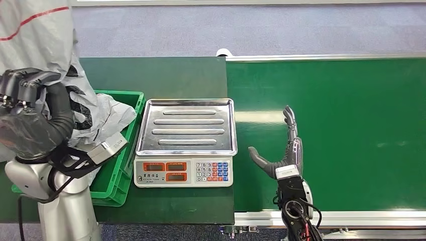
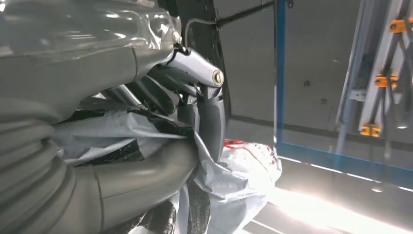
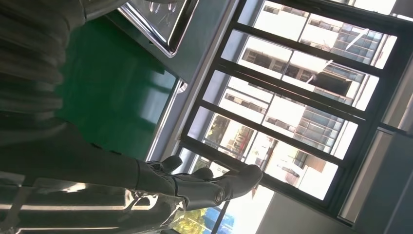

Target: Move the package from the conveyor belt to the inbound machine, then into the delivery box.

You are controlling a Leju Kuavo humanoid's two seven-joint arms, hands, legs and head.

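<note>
Head view: left hand [image 1: 25,95] grips crinkled grey plastic package [image 1: 42,37], raised above green crate [image 1: 123,150] left of ribbed steel scale [image 1: 186,125]. Right hand [image 1: 284,150] spread flat over green conveyor belt [image 1: 351,125].
Left wrist view: fingers [image 2: 204,112] clamp glossy film.
Right wrist view: fingers [image 3: 214,187] extended, empty.

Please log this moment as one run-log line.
left hand: holds grey plastic package above green crate | right hand: open over belt | scale tray: bare
</note>
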